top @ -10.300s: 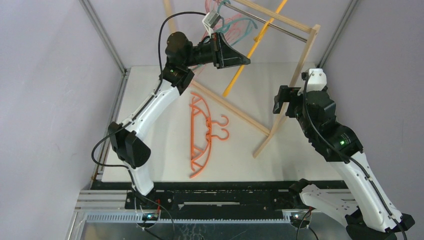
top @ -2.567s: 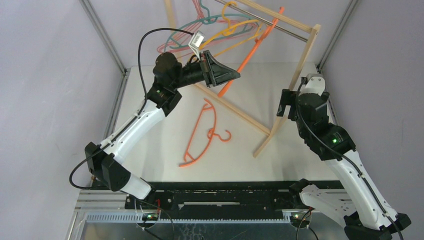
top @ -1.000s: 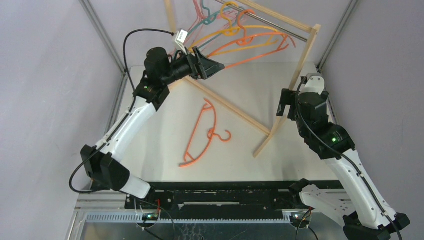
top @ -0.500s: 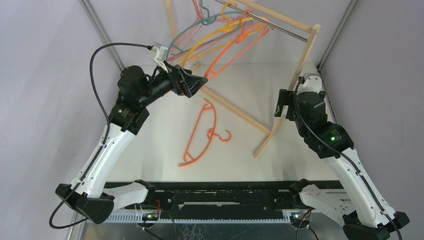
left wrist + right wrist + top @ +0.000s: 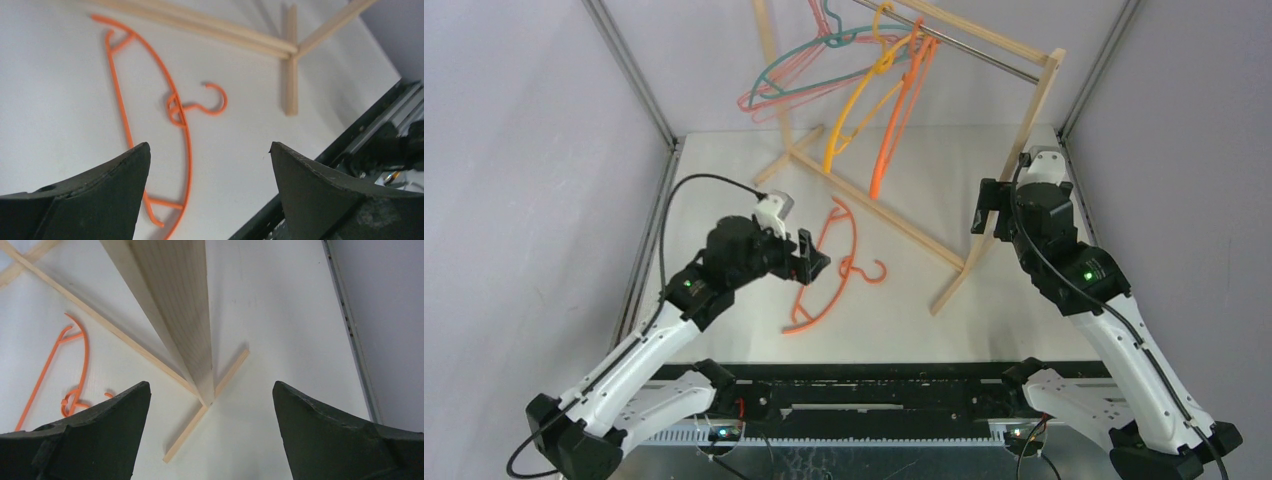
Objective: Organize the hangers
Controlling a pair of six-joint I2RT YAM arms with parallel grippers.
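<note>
Four hangers hang from the rack's metal rod (image 5: 984, 50): pink (image 5: 769, 100), teal (image 5: 814, 65), yellow (image 5: 849, 125) and orange (image 5: 894, 120). A second orange hanger (image 5: 802, 322) lies flat on the table, its hook pointing right. My left gripper (image 5: 812, 258) hovers low over this hanger's left side, open and empty. In the left wrist view the hanger (image 5: 189, 145) lies below the left gripper (image 5: 209, 146), nearer its left finger. My right gripper (image 5: 984, 212) is open beside the rack's right post (image 5: 1009, 170). In the right wrist view that post (image 5: 185, 315) stands between the right gripper's (image 5: 210, 384) wide fingers.
The pale wooden rack's base beam (image 5: 894, 215) crosses the table diagonally just behind the lying hanger. Its right foot (image 5: 200, 425) rests on the white table. A black rail (image 5: 874, 375) runs along the near edge. Metal frame struts (image 5: 629, 70) rise at the back corners.
My left arm has dropped from the rack down to the table, over the lying orange hanger. The orange hanger it left on the rod has swung down beside the yellow one. The right arm is still.
</note>
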